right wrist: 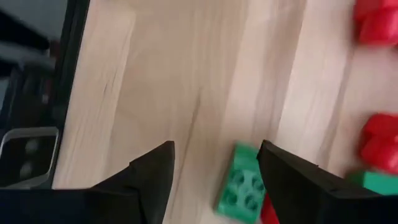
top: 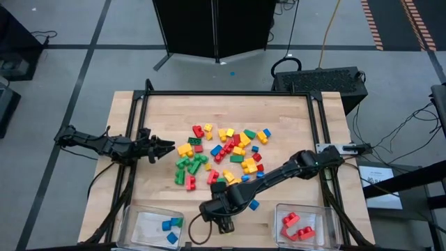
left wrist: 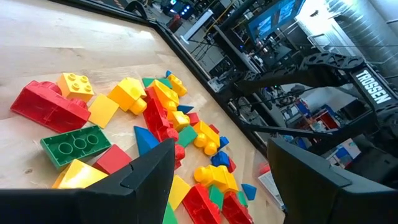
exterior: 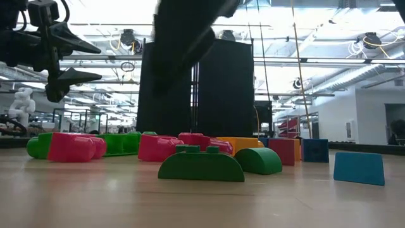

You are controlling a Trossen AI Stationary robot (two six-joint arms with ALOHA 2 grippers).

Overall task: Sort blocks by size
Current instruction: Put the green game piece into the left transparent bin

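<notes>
- Two clear plastic bins (top: 153,224) at near table edge, blue blocks (top: 171,224) left, red blocks (top: 295,226) right.
- Between them, right gripper (top: 221,222), fingers spread, empty.
- Mid-table, heap of mixed studded blocks (top: 223,153); left gripper (top: 166,147) beside, spread.

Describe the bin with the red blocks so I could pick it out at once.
Start at the wooden table and go to its near edge, where two clear bins sit. The one meant is the right bin, beside the right arm's base. It holds only red blocks, while the left bin holds blue blocks.
</notes>
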